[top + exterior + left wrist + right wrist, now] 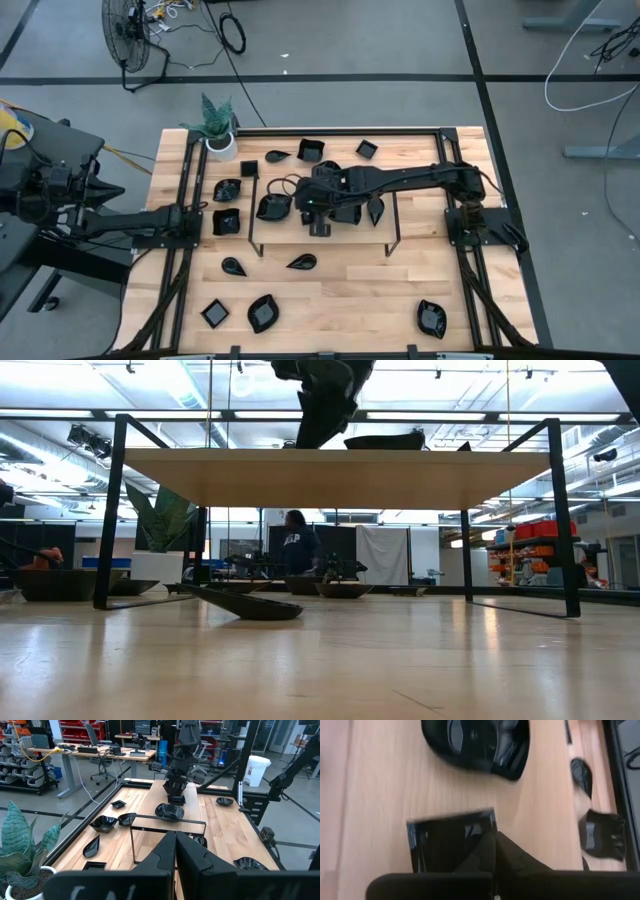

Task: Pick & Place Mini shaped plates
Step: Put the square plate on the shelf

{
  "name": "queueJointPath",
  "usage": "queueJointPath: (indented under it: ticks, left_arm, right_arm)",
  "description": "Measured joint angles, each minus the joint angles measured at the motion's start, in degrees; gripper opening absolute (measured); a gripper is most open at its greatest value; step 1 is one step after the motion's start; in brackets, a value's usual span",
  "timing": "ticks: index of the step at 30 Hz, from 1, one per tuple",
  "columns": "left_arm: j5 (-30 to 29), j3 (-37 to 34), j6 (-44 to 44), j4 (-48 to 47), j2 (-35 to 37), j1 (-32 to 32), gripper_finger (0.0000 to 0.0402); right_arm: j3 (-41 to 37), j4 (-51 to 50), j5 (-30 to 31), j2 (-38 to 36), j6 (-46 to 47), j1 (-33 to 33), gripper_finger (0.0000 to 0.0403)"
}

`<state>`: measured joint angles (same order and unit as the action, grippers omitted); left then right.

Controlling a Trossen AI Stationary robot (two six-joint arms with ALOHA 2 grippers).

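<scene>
Right gripper [495,837] was clamped on a square plate [451,842] over the raised shelf [345,240]; an empty wavy plate [480,742] lay just beyond. Left gripper [175,851] narrow, empty-handed.

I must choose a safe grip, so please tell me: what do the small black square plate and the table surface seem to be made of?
The square plate looks like glazed ceramic or glossy plastic: its black surface shows bright reflections, but which one I cannot tell. The table looks like light wood with a smooth, slightly shiny finish; grain lines and plank joints are visible.
</scene>
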<state>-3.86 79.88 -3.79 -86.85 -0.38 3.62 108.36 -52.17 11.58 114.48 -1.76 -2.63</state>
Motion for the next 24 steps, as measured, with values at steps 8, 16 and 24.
queueJointPath:
  ticks: [8,16,24]
  left_arm:
    - [0.02,0.0,0.0,0.0,0.0,0.0,0.0018]
    - [0.0,0.0,-0.01,0.0,0.0,0.0,0.0018]
    - [0.01,0.0,0.0,0.0,0.0,0.02,0.0018]
  right_arm:
    - [0.02,-0.56,-14.98,-1.97,3.08,0.7,0.0]
    - [0.02,2.85,-20.07,-1.25,2.84,1.16,0.0]
    - [0.04,3.24,-15.29,-0.44,3.76,2.59,0.0]
